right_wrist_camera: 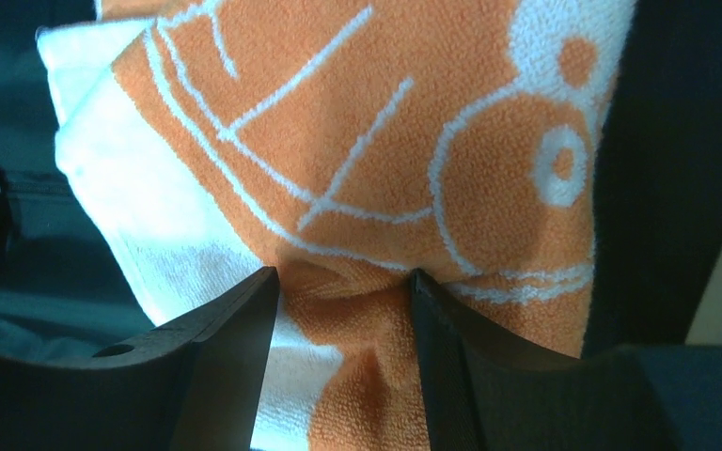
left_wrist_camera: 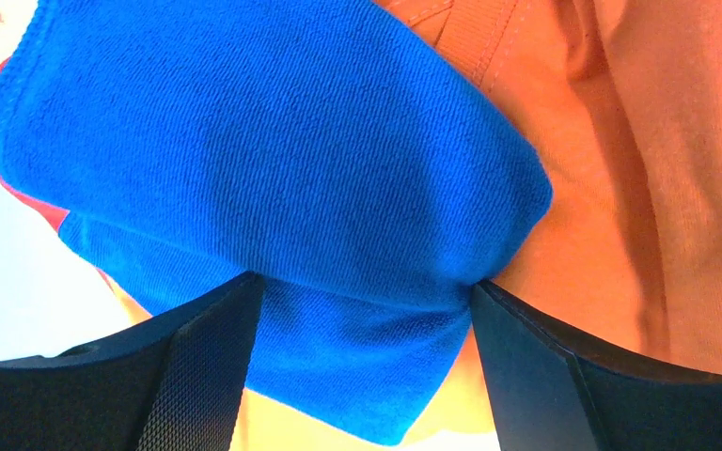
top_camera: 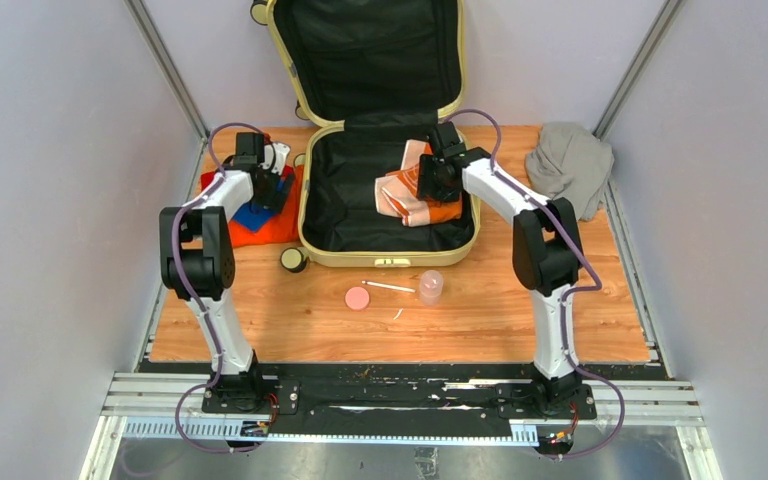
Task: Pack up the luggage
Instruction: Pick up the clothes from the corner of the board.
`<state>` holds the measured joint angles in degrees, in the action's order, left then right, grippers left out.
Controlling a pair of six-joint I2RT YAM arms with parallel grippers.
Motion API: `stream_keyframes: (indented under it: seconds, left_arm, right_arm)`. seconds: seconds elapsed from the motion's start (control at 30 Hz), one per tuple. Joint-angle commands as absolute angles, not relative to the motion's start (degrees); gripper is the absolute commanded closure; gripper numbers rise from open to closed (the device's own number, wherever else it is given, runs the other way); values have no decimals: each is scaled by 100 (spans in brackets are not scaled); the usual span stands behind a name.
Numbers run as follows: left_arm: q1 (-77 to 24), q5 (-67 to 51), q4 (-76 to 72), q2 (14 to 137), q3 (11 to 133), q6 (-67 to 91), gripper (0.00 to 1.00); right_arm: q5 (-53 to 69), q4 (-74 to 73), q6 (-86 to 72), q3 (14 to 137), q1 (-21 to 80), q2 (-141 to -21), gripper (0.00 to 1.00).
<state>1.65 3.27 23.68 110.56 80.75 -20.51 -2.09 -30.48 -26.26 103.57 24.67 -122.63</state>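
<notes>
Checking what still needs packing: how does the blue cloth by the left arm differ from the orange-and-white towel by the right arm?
The blue cloth is plain; the orange-and-white towel carries a white line drawing. The blue cloth lies outside the luggage, on an orange garment; the orange-and-white towel lies inside it. Both are soft fabric.

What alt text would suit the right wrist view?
The right gripper pinches a puckered fold of an orange-and-white towel. Behind the towel lies the black lining of the luggage.
</notes>
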Motion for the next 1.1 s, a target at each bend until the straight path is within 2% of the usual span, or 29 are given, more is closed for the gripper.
stream_keyframes:
  seconds: [0.0,0.1,0.23,0.47,0.7,0.8,1.07]
  left_arm:
    - [105,592,2090,11286,8060,-2221,16]
    - [105,594,2022,11230,7959,-2244,28]
    - [105,628,1908,11087,7801,-2272,59]
    - [105,598,1893,10892,7614,-2299,99]
    - [235,-519,2373,9988,7396,-2181,100]
    - [331,-1139,2709,9543,7326,-2119,100]
    - [382,-2589,3447,8652,6872,-1740,100]
  right_arm:
    - [-88,-3405,-2750,9714,2440,-11751,42]
    - [-89,-3228,-2785,9380,2508,-11375,43]
    - [-92,-3037,-2886,9086,2591,-10916,44]
    - [126,-2821,-2976,8973,2837,-10249,44]
    - [246,-2618,-3154,8941,3211,-9810,34]
    - [595,-2362,-3418,8839,3337,-9716,24]
    - [1273,-1812,-4222,8851,3954,-9808,19]
